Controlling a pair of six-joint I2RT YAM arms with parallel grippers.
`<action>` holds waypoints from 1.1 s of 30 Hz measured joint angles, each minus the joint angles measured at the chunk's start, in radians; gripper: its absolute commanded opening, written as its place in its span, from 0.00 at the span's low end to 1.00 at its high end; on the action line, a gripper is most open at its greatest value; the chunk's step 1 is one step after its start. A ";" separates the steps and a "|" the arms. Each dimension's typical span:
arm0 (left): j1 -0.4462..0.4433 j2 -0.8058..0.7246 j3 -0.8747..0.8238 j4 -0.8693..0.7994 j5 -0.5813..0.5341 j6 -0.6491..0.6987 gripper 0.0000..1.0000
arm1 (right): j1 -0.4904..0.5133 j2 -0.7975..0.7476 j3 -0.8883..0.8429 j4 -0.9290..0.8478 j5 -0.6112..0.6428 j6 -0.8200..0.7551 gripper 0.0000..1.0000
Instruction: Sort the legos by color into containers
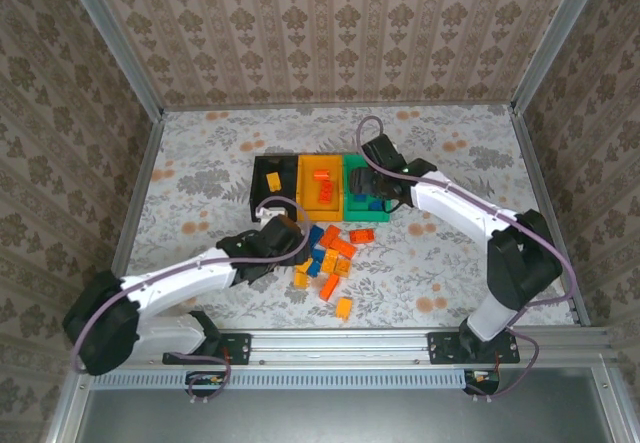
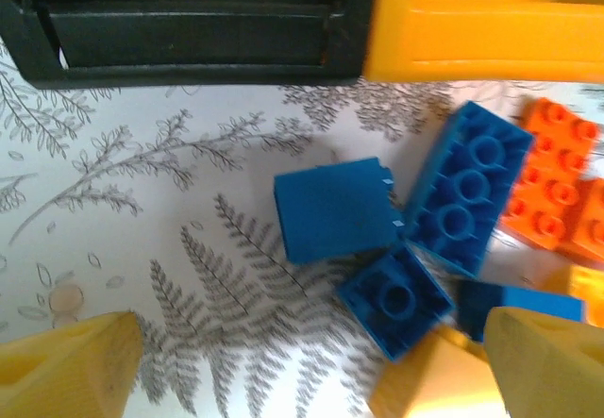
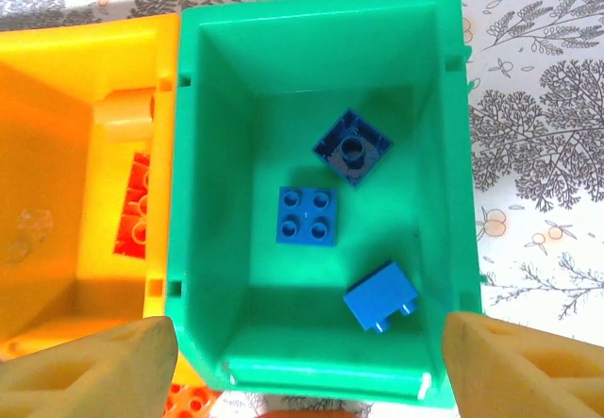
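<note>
Three bins stand in a row touching one another on the flowered tabletop (image 1: 200, 183): the black bin (image 1: 257, 185) on the left, the yellow bin (image 1: 305, 168) in the middle and the green bin (image 1: 352, 178) on the right. The right gripper (image 3: 307, 342) hangs over the green bin with its fingers (image 3: 85, 371) spread wide and nothing between them. Below it three blue bricks (image 3: 308, 216) lie apart on the green floor, one of them upside down. A red-orange brick (image 3: 132, 206) lies in the yellow bin beside it, and a yellow brick (image 1: 272, 179) lies in the black bin. The loose legos (image 1: 330, 253), blue, red-orange and yellow-orange, lie heaped on the tabletop just in front of the bins. The left gripper (image 2: 307, 361) is low at the left edge of that heap, wide open and empty, with a cluster of blue legos (image 2: 396, 297) just ahead of its fingers (image 2: 66, 371).
</note>
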 measured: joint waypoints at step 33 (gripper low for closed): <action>0.091 0.204 0.006 0.211 0.032 0.068 0.45 | 0.000 -0.120 -0.133 0.024 -0.003 0.005 0.76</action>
